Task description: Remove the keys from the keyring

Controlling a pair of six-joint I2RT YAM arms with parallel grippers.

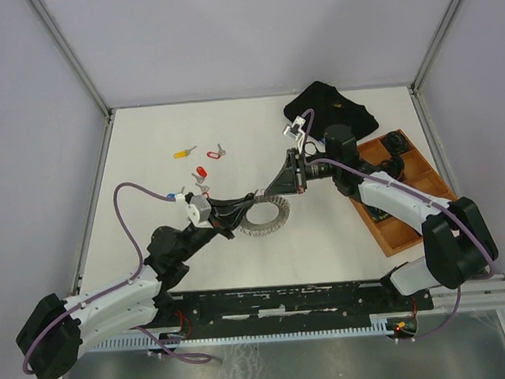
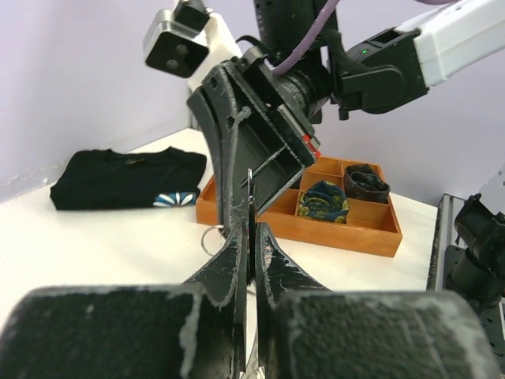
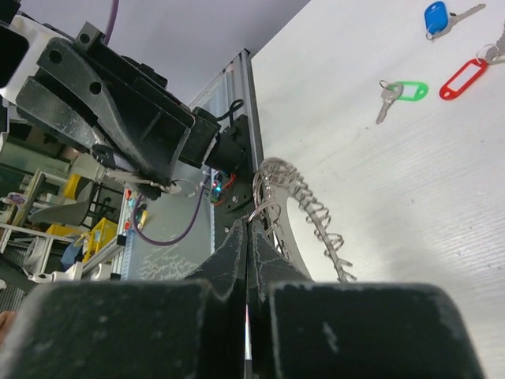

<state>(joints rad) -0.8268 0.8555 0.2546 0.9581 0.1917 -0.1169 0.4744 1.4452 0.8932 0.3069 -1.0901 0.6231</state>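
Note:
The keyring (image 1: pixel 266 217), a silvery ring fringed with small metal pieces, is held up above the white table; it also shows in the right wrist view (image 3: pixel 312 207). My left gripper (image 1: pixel 250 203) (image 2: pixel 252 229) is shut on a thin metal piece at the keyring's far edge. My right gripper (image 1: pixel 268 194) (image 3: pixel 247 225) meets it tip to tip and is shut on a small split ring (image 3: pixel 266 212) of the keyring. Loose keys lie to the left: yellow (image 1: pixel 183 152), red (image 1: pixel 201 171), a red tag (image 1: pixel 216 152) (image 3: pixel 464 77), green (image 3: pixel 401 92) and blue (image 3: pixel 438 16).
A wooden tray (image 1: pixel 411 189) (image 2: pixel 347 229) with dark coiled items stands at the right. A folded black cloth (image 1: pixel 329 106) (image 2: pixel 118 178) lies at the back right. Grey walls enclose the table on three sides.

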